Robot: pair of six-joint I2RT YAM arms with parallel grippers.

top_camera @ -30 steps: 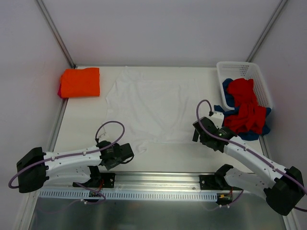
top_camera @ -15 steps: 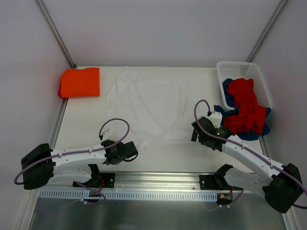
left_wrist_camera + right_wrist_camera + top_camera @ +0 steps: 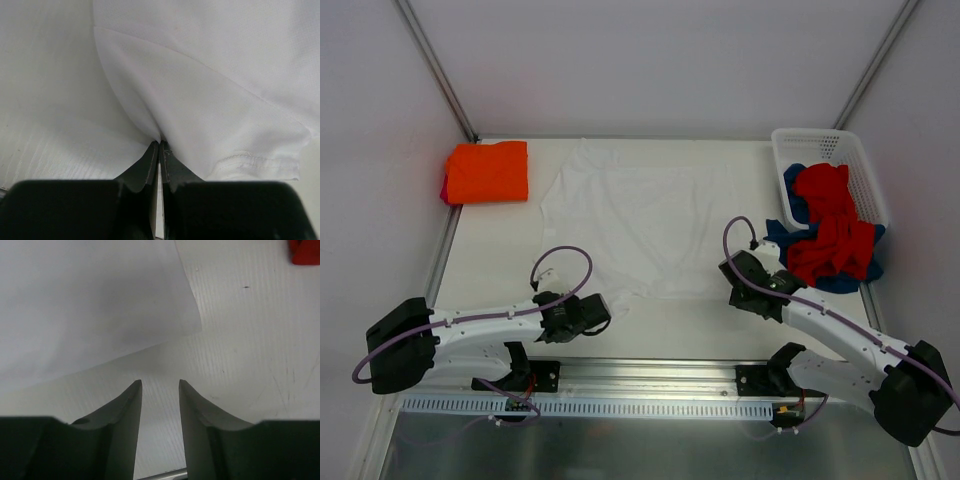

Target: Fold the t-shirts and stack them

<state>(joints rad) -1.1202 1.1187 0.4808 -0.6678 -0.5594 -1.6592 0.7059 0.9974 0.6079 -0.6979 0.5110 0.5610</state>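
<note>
A white t-shirt (image 3: 640,215) lies spread flat in the middle of the table. My left gripper (image 3: 607,309) sits at its near-left corner, shut on a pinch of the white cloth (image 3: 200,100), which gathers into the closed tips of the left gripper (image 3: 160,144). My right gripper (image 3: 729,274) hangs low by the shirt's near-right corner. In the right wrist view the right gripper (image 3: 160,384) is open over bare table, nothing between its fingers, and the shirt's corner (image 3: 90,305) lies just beyond. A folded orange t-shirt (image 3: 488,171) rests at the back left.
A white perforated basket (image 3: 825,150) stands at the back right, with a red t-shirt (image 3: 830,225) and a blue one (image 3: 842,281) spilling out of it onto the table. Metal frame posts rise at both back corners. A rail runs along the near edge.
My left gripper has slid forward to the shirt's near-left corner and shut on the cloth. My right gripper has edged lower toward the near-right corner, and its jaws have narrowed.
</note>
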